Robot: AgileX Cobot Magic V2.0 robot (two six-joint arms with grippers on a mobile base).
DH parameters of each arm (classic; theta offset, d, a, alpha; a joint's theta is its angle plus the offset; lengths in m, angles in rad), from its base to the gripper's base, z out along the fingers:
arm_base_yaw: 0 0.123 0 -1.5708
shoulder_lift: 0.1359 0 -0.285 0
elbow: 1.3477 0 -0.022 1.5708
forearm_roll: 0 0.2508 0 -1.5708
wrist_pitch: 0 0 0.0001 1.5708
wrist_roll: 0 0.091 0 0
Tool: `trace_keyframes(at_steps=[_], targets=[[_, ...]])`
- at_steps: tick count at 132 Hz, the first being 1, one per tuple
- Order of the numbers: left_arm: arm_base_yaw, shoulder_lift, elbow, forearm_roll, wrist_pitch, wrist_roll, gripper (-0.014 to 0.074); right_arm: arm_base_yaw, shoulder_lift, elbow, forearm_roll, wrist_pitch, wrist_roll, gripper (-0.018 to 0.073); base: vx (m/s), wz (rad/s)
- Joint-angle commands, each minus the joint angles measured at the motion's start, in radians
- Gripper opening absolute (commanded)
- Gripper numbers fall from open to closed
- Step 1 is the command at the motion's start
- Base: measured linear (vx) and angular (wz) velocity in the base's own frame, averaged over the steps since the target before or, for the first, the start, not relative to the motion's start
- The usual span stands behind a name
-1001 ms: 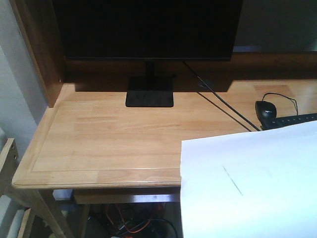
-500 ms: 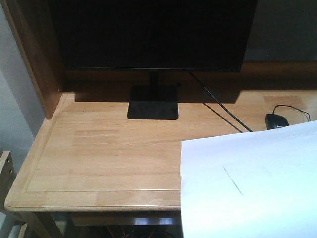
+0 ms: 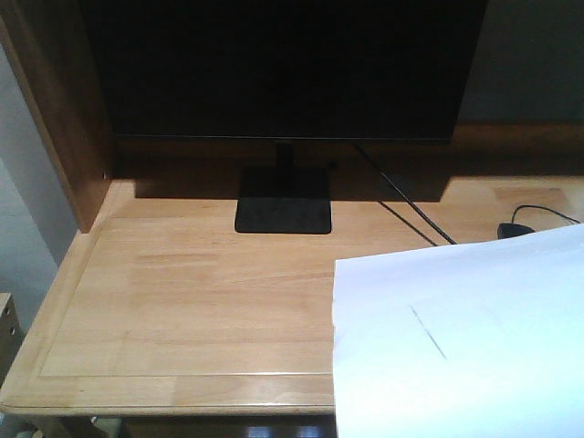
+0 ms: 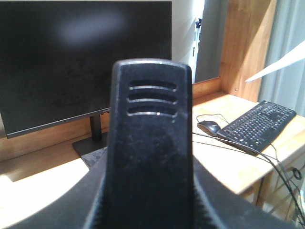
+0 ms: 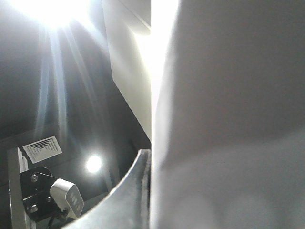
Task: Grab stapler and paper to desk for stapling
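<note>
The white paper (image 3: 456,338), with a faint pencil line, hangs in the lower right of the front view and overlaps the desk's (image 3: 182,292) front right part. In the right wrist view my right gripper (image 5: 151,191) is shut on the paper's (image 5: 228,119) edge, with one finger (image 5: 128,191) showing and the camera tilted up at the ceiling. In the left wrist view my left gripper (image 4: 150,195) is shut on the black stapler (image 4: 150,119), whose ribbed end fills the middle of the view above the desk (image 4: 224,164). A paper corner (image 4: 281,64) shows at the upper right.
A black monitor (image 3: 283,64) on a square base (image 3: 283,216) stands at the back of the desk, with a cable trailing right. A black mouse (image 4: 208,127) and keyboard (image 4: 259,126) lie on the right. A darker wood side panel (image 3: 55,119) rises at the left.
The view has moved closer to the desk, so the monitor and tabletop look larger. The mouse and keyboard are now mostly hidden behind the paper. The paper keeps its place in the view.
</note>
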Motion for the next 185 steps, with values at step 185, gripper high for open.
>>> trace_keyframes(at_steps=[185], targets=[[-0.004, 0.019, -0.023, -0.009, -0.116, -0.001, -0.0006, -0.007, 0.012, -0.026, 0.017, -0.034, -0.004, -0.0006, 0.07, 0.01]])
